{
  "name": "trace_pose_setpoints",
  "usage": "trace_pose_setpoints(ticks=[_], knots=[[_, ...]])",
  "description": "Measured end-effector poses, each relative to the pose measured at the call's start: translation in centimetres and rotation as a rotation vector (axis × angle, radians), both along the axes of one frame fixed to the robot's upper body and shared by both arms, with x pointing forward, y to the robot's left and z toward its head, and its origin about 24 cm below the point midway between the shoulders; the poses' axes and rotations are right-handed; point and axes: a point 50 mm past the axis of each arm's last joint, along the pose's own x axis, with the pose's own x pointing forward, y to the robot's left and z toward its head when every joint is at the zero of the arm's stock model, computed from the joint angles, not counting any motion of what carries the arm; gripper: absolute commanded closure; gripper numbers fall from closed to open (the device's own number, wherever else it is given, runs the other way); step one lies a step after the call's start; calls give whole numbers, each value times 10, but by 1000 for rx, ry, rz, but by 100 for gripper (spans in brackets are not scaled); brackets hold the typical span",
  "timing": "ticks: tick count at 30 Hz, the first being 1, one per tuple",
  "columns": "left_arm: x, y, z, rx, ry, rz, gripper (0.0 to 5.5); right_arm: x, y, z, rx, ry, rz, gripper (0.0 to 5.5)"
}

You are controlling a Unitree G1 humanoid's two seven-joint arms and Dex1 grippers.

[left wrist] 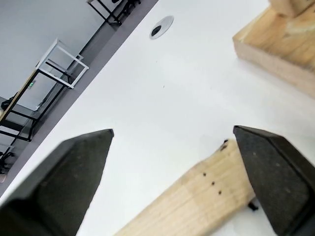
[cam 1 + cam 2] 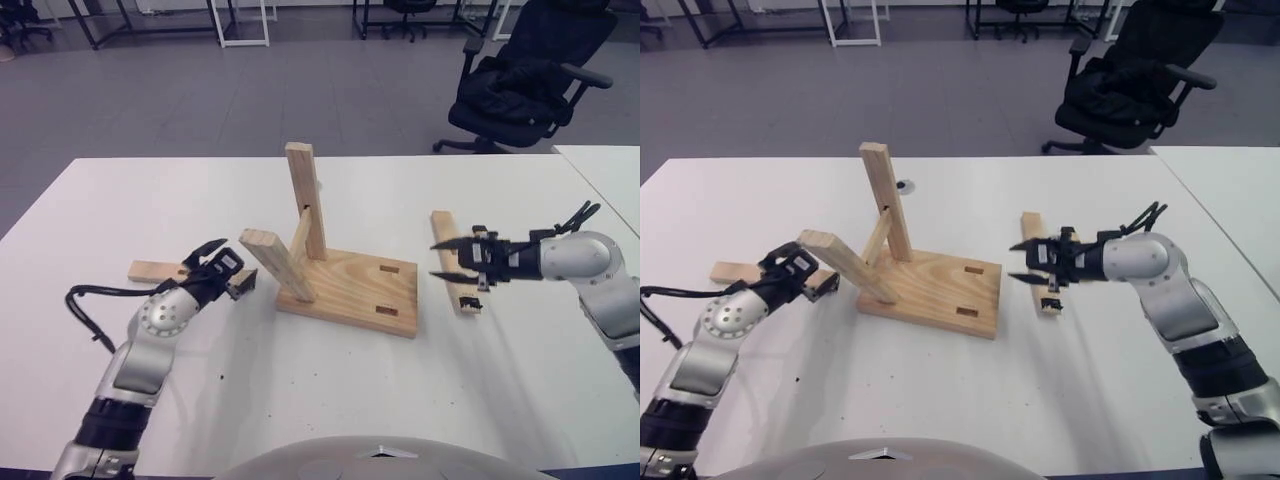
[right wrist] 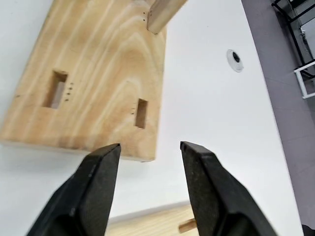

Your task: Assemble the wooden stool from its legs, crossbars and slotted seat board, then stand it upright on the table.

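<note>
Right wrist view: seat board, 2 slots.

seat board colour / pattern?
The seat board is pale natural wood with wavy darker grain. It shows best in the right wrist view.
</note>
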Motion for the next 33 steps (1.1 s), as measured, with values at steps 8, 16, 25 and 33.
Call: trace_pose_setpoints(ticks=[8, 16, 25, 33], knots=[[-67, -30, 3, -48, 284, -304, 100, 59, 15, -78, -100, -74, -176, 323], [-19, -63, -29, -186, 204, -228, 100, 42, 14, -85, -35, 92, 64, 323], [38, -83, -37, -187, 76, -188, 100, 0, 17, -90, 82, 183, 60, 323], [21, -53, -3, -215, -68, -74, 100, 18, -22, -67, 325, -81, -524, 323]])
